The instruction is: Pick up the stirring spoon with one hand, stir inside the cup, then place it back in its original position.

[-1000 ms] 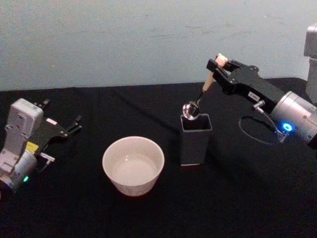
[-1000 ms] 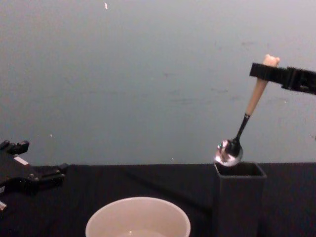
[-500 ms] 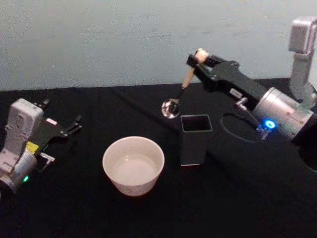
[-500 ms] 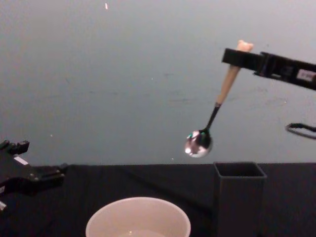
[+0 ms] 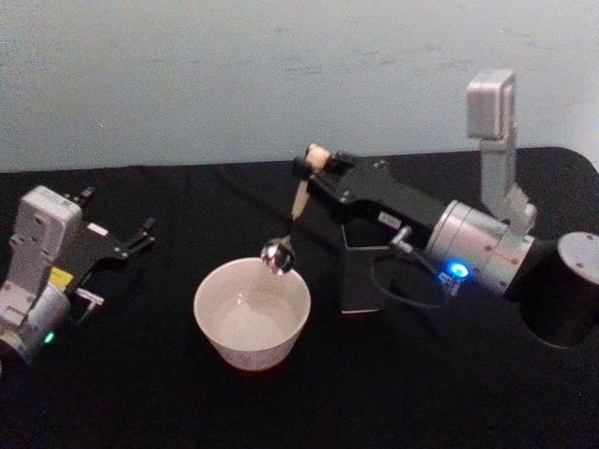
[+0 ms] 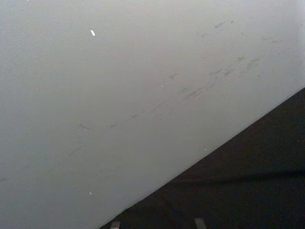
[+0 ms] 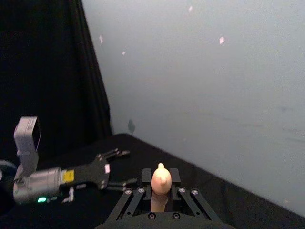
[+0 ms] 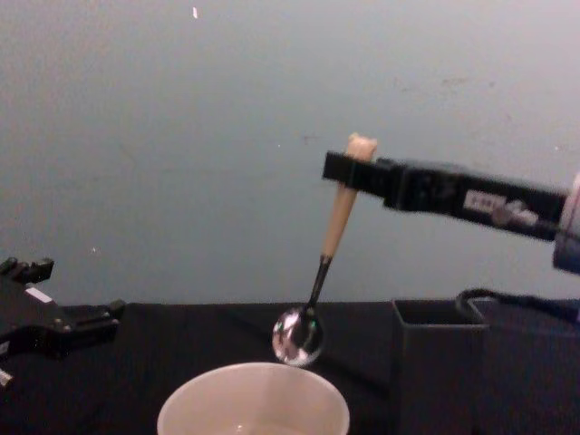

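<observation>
The round, smooth cream cup (image 5: 245,348) sits nearest on the black cloth table (image 5: 140,393). Just above its far rim hangs the stirring spoon (image 5: 288,229), shiny metal bowl down, its beige handle clamped by the right gripper (image 5: 314,161). A dark grey square holder (image 5: 360,290) stands beside the cup, partly hidden by that arm (image 5: 477,248). The left gripper (image 5: 117,220) rests far left, jaws spread. Behind, a pale scuffed wall (image 5: 234,75).

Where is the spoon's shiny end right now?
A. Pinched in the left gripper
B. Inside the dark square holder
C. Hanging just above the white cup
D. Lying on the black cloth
C: the right gripper holds the spoon by its handle, its bowl hanging just over the cup rim.
</observation>
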Motion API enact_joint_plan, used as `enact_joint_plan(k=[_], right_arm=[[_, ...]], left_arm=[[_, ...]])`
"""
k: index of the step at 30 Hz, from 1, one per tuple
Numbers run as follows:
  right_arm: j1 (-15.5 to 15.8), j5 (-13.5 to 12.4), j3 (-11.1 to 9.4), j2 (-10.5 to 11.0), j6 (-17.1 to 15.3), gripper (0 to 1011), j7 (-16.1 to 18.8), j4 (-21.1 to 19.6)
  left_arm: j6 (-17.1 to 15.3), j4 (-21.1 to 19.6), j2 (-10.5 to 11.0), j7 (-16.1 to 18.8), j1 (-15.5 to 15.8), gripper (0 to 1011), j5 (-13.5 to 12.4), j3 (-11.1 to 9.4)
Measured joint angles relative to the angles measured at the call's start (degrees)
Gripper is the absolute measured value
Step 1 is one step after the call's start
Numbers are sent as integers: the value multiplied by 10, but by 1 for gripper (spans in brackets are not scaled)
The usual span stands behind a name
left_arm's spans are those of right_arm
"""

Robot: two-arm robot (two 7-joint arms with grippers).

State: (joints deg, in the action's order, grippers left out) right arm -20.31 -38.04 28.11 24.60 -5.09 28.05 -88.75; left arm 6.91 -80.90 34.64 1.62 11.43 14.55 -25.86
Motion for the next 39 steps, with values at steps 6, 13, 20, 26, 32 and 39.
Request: enact_joint_plan(k=[6, 13, 20, 26, 32, 39], right_arm=[[-5, 22, 26, -5, 1, 223, 7, 15], [-8, 41, 43, -12, 5, 223, 13, 29], [-8, 62, 60, -20, 9, 223, 24, 41], [-8, 81, 74, -29, 15, 223, 32, 49], [-15, 103, 86, -45, 23, 223, 33, 67], [-28, 117, 89, -70, 26, 223, 29, 97]], left_arm=[[0, 0, 0, 0, 0, 1001, 0, 0], [0, 0, 0, 0, 0, 1001, 0, 0], [0, 0, 0, 0, 0, 1001, 0, 0], [0, 0, 0, 0, 0, 1002, 0, 0], [0, 0, 0, 0, 0, 1001, 0, 0], [0, 0, 0, 0, 0, 1001, 0, 0]])
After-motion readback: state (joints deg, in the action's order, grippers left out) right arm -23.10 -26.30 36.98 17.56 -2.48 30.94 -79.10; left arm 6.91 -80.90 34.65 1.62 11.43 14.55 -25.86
